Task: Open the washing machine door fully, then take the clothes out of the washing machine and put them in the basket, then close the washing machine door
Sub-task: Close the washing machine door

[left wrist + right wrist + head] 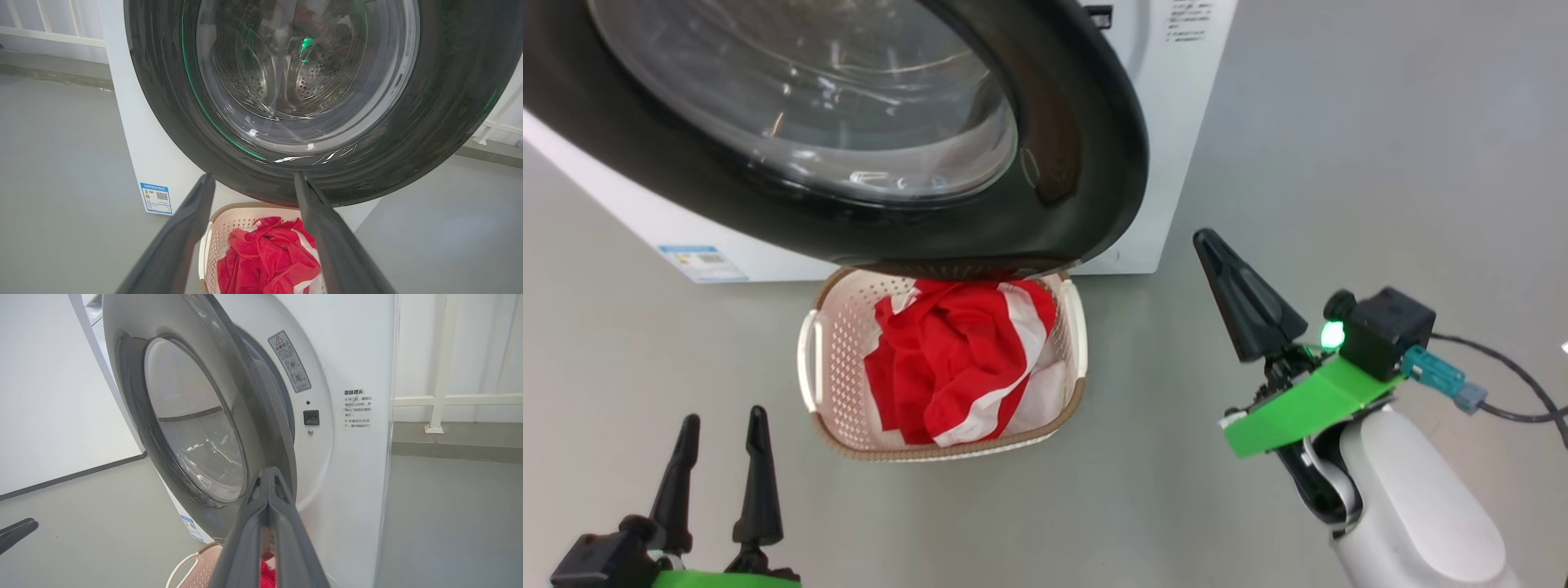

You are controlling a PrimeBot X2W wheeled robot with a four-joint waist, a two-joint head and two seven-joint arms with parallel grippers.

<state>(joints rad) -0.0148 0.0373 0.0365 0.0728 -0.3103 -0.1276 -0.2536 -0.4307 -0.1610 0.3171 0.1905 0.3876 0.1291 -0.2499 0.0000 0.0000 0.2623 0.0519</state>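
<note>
right gripper point(1207, 238) pressed together, empty | left gripper point(724, 414) spread, empty | washing machine door point(1094, 163) ajar, ahead-left of right tips | risk: tips skid off glossy rim, no latch

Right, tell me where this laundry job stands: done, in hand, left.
Done: the red-and-white clothes lie in the basket, and the drum seen through the door glass looks empty. In hand: the washing machine door stands ajar, with the shut, empty right claw pointed at its free edge; the left claw hangs open, low. Left: push the door shut against the washing machine.
</note>
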